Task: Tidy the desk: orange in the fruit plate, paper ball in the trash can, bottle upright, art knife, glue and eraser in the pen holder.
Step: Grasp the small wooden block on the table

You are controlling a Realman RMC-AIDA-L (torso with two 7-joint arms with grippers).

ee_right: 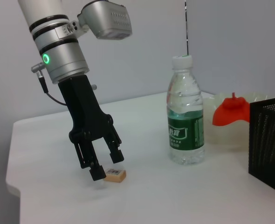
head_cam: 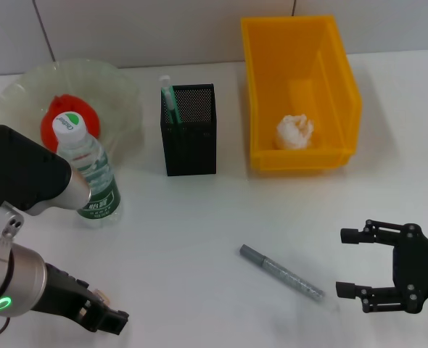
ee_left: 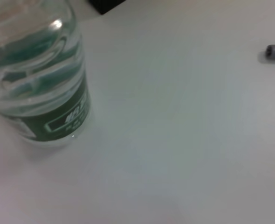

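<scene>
The orange [head_cam: 70,109] lies in the clear fruit plate [head_cam: 123,87]. A water bottle [head_cam: 88,168] stands upright in front of the plate, and it also fills the left wrist view as bottle [ee_left: 39,93]. A paper ball [head_cam: 294,132] sits in the yellow trash can [head_cam: 342,87]. A green-and-white stick [head_cam: 169,98] pokes out of the black mesh pen holder [head_cam: 191,138]. The grey art knife [head_cam: 281,272] lies flat on the table. My left gripper [ee_right: 108,164] is open, with its tips at the small tan eraser [ee_right: 114,175] resting on the table. My right gripper [head_cam: 341,262] hovers open to the right of the knife.
The table's near-left corner [ee_right: 16,186] is close to the eraser. Bare white table lies between the pen holder and the knife.
</scene>
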